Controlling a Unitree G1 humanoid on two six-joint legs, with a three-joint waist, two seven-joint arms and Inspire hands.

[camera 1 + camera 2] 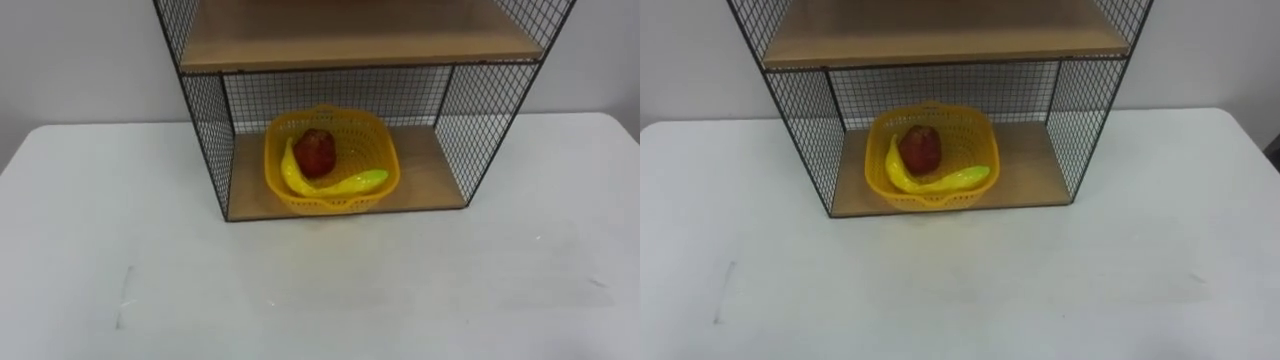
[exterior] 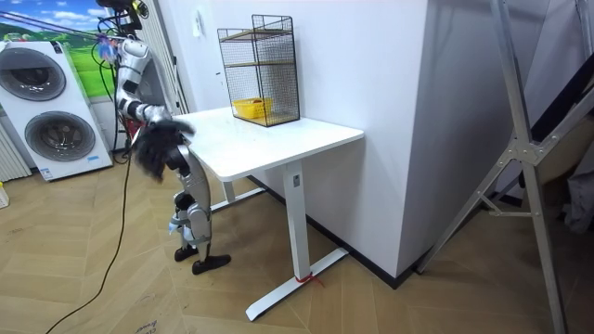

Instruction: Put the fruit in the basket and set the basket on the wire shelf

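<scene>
A yellow plastic basket sits on the lower wooden board of the wire shelf, left of its middle. Inside it lie a red apple and a yellow-green banana, which curves around the apple's front. In the room view the basket shows in the shelf at the table's far end. The robot stands at the table's near edge on the room view's left. Its right hand is a blur by that edge.
The shelf stands on a white table against a white wall, with an upper board above the basket. Washing machines stand on the room view's left and a metal stand on its right.
</scene>
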